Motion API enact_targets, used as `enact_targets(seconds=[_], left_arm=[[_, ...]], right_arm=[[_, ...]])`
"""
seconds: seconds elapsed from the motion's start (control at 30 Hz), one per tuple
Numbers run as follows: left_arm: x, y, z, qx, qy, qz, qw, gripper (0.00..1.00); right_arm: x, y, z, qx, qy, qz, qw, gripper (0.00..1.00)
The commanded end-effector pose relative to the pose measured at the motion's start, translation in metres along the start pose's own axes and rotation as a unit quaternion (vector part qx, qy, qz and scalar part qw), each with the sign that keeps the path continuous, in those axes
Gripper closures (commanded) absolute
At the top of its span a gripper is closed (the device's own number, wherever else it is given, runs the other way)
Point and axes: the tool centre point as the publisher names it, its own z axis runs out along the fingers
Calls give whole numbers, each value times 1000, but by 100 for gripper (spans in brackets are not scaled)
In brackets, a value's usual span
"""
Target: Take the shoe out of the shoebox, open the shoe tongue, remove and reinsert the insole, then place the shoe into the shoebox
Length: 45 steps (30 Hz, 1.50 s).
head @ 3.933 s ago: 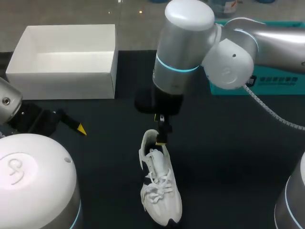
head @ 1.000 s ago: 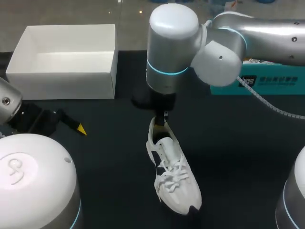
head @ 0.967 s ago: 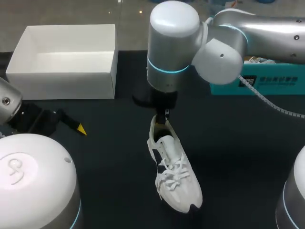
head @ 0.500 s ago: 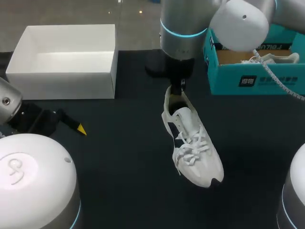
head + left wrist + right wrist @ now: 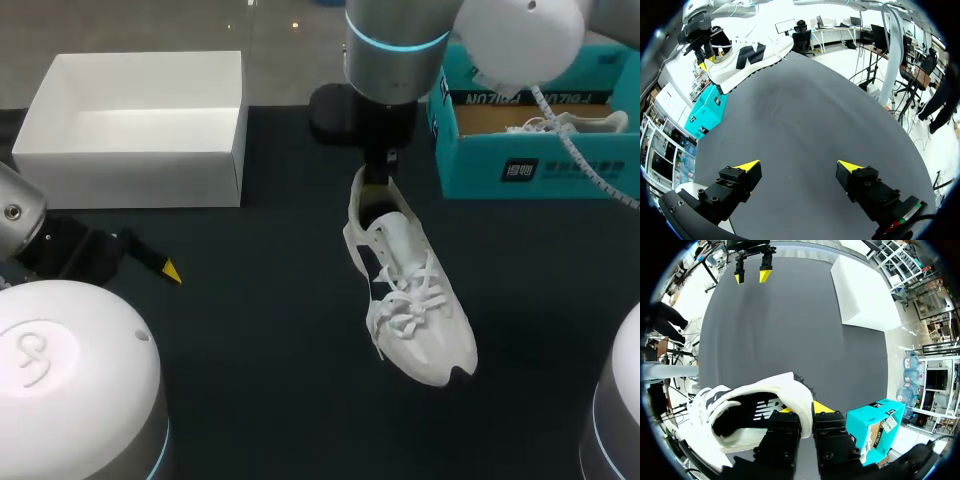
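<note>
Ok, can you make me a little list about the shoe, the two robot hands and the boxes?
shoe: white, laces tied, looks lifted off the table
right gripper: shut on the shoe's heel
left gripper: open, holding nothing, far from the shoe
white box: open, nothing seen inside
teal shoebox: open, with a second shoe inside
</note>
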Motion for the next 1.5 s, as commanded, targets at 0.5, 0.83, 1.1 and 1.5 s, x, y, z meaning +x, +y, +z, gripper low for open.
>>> enact_targets(seconds=[0.5,0.83,1.1,1.5], left_arm=[[0,-1,0,-2,1,0,1000,0],[0,-1,0,-2,1,0,1000,0],[0,-1,0,-2,1,0,1000,0],[0,-1,0,-2,1,0,1000,0]], right_arm=[[-14,-32,-4,3,-8,-11,1000,100],[-75,-130,-21,2,-50,-26,998,100],[-140,-193,-18,7,-52,-27,998,100],[-219,-231,-13,-34,-38,-36,998,100]])
